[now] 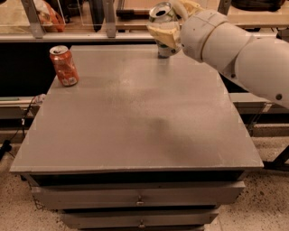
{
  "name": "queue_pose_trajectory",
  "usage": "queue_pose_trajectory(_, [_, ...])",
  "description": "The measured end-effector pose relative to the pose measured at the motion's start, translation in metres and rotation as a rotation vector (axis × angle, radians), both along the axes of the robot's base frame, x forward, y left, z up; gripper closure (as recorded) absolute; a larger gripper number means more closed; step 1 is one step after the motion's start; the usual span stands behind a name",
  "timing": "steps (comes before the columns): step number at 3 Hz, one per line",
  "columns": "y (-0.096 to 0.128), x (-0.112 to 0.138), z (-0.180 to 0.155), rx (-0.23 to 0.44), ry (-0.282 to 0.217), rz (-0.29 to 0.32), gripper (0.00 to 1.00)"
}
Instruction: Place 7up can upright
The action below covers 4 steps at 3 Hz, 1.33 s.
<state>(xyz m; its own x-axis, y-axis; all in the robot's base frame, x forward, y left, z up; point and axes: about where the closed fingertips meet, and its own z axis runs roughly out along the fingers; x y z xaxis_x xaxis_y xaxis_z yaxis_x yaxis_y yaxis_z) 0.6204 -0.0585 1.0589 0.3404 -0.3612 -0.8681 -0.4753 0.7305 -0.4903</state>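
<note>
The 7up can [160,12] is silvery with green markings and its open top faces up and tilts slightly toward the camera. It is above the grey table [135,117], right of centre. My gripper [164,34], with cream-coloured fingers [158,32], is shut around the can's middle. The can's lower end [165,51] is well clear of the tabletop. The white arm [235,54] comes in from the right.
An orange soda can [64,66] stands upright near the table's far left edge. Drawers [137,195] sit below the tabletop. A shelf rail and glass [81,31] run behind the table. The floor is speckled.
</note>
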Motion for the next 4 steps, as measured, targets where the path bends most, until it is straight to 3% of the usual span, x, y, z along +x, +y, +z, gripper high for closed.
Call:
queue_pose_trajectory(1, [-0.007, 0.015, -0.006, -0.012, 0.006, -0.039, 1.0])
queue_pose_trajectory(2, [-0.02, 0.025, -0.023, 0.041, 0.074, -0.075, 1.0])
queue_pose_trajectory(3, [-0.023, 0.03, -0.045, 0.127, 0.169, -0.088, 1.0])
queue_pose_trajectory(4, [-0.023, 0.034, -0.064, 0.187, 0.227, -0.088, 1.0])
